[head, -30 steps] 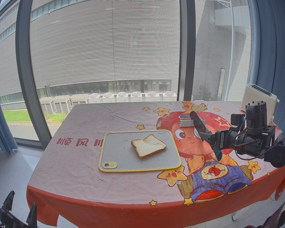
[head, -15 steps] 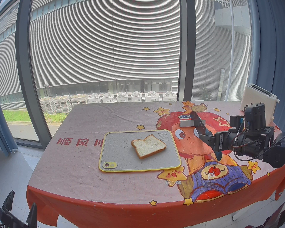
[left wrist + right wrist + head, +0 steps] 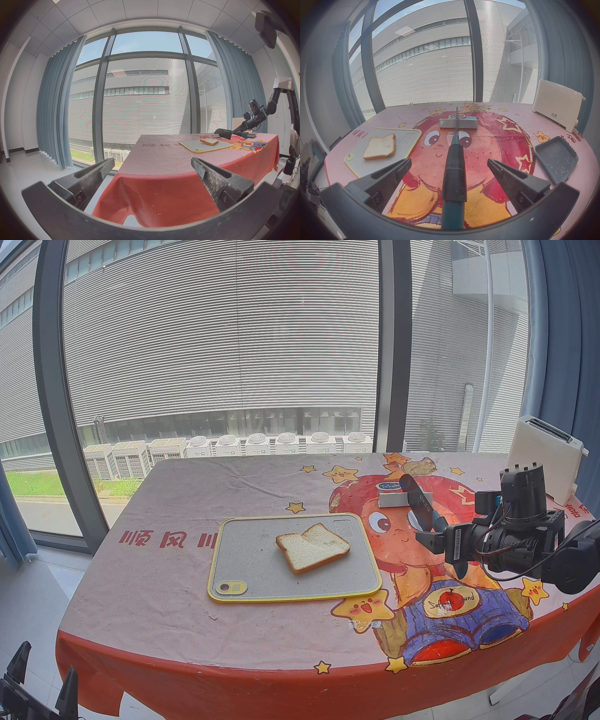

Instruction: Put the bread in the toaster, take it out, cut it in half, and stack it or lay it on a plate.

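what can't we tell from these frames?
Toaster slots: top seen too flat in the head view, side-on in the right wrist view; contents unknown.
Bread underside: hidden against the board, all views.
Knife blade: edge-on in the right wrist view; its seat in the block unclear.

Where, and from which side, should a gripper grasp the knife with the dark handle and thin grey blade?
Grip the dark-handled knife by its round handle, coming from the butt end. The blade points away toward the grey block, and the open right gripper has one finger either side of the handle.
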